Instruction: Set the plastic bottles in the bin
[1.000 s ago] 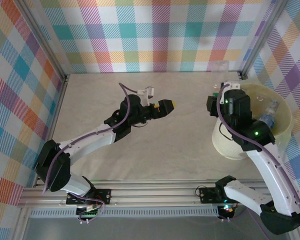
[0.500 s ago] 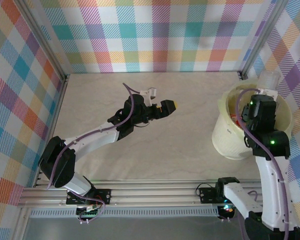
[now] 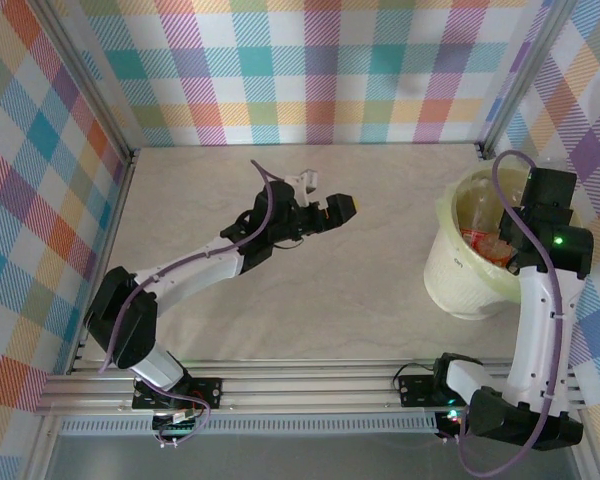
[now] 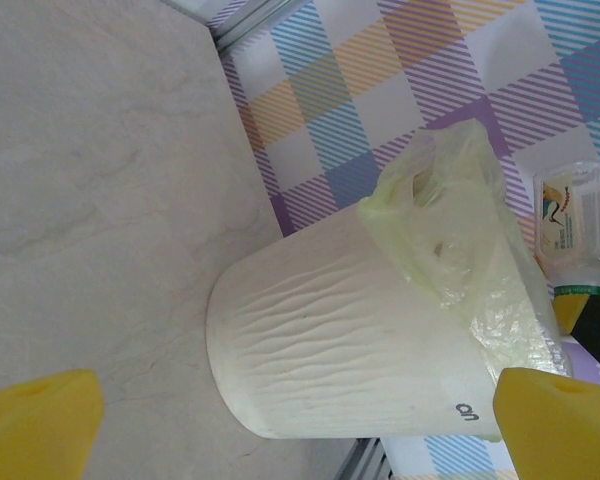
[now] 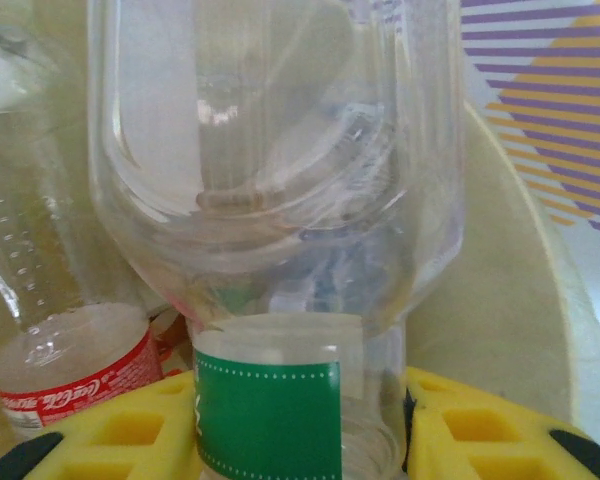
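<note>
Pinched a clear bottle (image 5: 280, 180) over the bin (image 3: 450, 275) at the right of the table (image 3: 380, 300).
Clamped by its green-labelled band in the right gripper (image 5: 300, 435), above a red-labelled bottle (image 5: 70, 375) lying inside. Judged empty: light, thin-walled, slick, easily dented; better taken at the stiffer band than the soft belly. Hung the left gripper (image 3: 338, 210) mid-table, pads spread, holding nothing.

The bench (image 3: 380, 290) is a pale beige slab with faint marble-ish veining, lit pretty evenly with only soft shadows. It's boxed in on three sides by walls (image 3: 310, 70) in a pastel plaid of teal, orange, purple and yellow, with bare metal posts (image 3: 85, 75) running into the back corners. A silver slotted rail (image 3: 310, 385) runs along the near edge.
</note>
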`<state>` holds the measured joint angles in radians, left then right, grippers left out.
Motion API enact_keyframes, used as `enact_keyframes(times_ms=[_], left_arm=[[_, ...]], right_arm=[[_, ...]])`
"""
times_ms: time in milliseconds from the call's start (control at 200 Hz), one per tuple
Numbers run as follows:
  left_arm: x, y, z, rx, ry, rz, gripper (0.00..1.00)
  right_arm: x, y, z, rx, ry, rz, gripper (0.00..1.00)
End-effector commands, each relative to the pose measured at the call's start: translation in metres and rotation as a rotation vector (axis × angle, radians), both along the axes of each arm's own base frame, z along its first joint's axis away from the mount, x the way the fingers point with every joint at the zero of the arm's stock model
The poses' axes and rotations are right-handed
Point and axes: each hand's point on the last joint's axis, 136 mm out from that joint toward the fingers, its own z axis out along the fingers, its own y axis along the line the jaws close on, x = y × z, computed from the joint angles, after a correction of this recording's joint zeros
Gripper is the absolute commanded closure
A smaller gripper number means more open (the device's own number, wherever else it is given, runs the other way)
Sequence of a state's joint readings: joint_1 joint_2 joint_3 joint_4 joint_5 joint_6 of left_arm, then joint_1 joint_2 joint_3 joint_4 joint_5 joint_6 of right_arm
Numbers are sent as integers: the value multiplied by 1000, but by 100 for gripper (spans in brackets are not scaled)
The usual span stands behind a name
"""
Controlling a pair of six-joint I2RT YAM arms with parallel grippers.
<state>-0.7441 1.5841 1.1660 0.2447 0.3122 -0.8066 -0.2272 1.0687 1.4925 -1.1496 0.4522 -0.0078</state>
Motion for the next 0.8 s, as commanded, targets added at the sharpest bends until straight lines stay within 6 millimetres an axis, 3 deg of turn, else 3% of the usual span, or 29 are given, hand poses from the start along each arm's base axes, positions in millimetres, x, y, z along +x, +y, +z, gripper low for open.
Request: enact_keyframes(times_ms=[0,150,260,565,685,795], left_arm=[[-4,-9,9,-10,13,-32,0],[-2,-11,6,-8,26,-27,0],[0,-13,6,-10,29,-27,0],[2,-13,5,2,24,-22,0],[2,-9,5,16,10,-7,0],[1,0,9,32,-19,23,0]], right_arm=[[-8,9,0,39,22,41,60],[-17,8,-3,41,42,19,29],[-19,7,-4,32,42,11,16],[-3,22,5,130,-56,50,8],[10,44,23,241,-161,122,0],[19,66,38,344,-231,203,0]])
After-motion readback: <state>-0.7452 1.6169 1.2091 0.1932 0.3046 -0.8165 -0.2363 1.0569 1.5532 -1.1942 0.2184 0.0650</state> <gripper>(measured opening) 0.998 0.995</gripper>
